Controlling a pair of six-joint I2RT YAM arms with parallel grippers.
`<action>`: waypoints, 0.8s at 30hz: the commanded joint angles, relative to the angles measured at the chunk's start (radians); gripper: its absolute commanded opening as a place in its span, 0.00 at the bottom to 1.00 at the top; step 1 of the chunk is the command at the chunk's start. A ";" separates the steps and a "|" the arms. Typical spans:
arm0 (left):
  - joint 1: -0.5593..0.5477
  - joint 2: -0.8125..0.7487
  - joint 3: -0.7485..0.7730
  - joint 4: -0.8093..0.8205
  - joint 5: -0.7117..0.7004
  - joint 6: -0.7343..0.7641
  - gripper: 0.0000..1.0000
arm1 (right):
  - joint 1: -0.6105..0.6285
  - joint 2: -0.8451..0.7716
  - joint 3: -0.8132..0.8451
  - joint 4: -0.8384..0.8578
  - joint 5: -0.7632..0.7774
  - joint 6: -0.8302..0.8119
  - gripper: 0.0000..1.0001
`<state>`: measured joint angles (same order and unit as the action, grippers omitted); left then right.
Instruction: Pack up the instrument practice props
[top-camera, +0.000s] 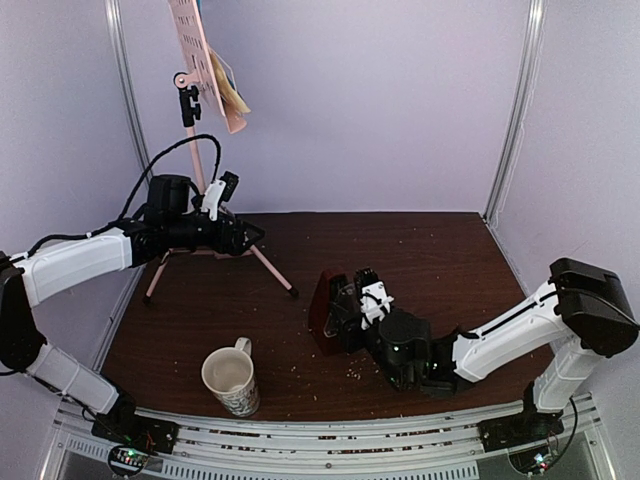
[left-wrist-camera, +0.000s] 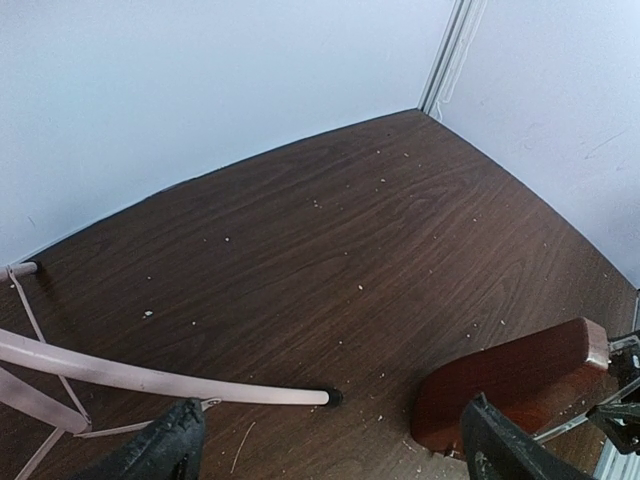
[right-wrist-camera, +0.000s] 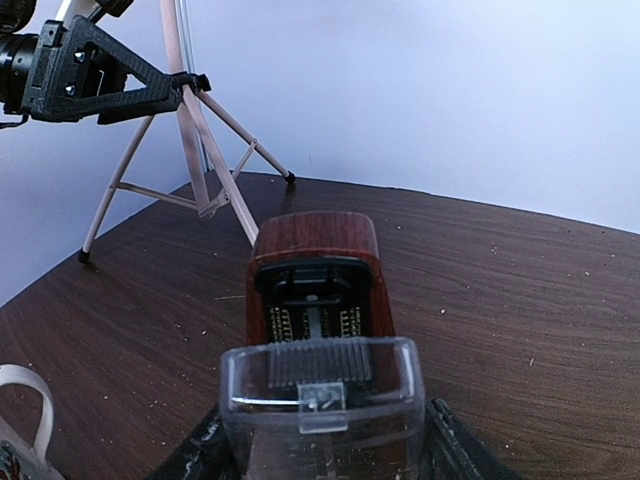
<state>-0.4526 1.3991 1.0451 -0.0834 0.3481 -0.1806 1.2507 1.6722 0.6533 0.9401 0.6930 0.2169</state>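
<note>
Dark wooden worktop (top-camera: 430, 250) under pale walls. We see the left arm stretched low toward the pink tripod music stand with perforated desk (top-camera: 192, 40) at rear left, its claw (top-camera: 250, 238) spread wide beside the legs (gripping nothing). The right arm lies folded low, its claw (right-wrist-camera: 322, 445) closed on the clear wedge cover (right-wrist-camera: 320, 385) before the small red-brown pyramid metronome (right-wrist-camera: 315, 260), mid-worktop.

One pink music stand (top-camera: 203, 45), one metronome (top-camera: 322, 300), one clear cover (right-wrist-camera: 320, 400), one mug (top-camera: 232, 381), two music sheets (top-camera: 236, 101), two robot arms (top-camera: 80, 260).
</note>
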 joint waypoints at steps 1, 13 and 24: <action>0.006 0.009 -0.006 0.020 -0.003 0.016 0.92 | 0.017 0.032 0.017 -0.078 0.029 0.004 0.52; 0.006 0.011 -0.005 0.020 -0.003 0.016 0.92 | 0.027 0.052 0.041 -0.152 0.048 0.037 0.53; 0.006 0.009 -0.007 0.018 -0.003 0.018 0.92 | 0.027 0.067 0.061 -0.194 0.053 0.060 0.55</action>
<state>-0.4522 1.4025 1.0451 -0.0837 0.3477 -0.1802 1.2686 1.6958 0.7113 0.8616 0.7433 0.2443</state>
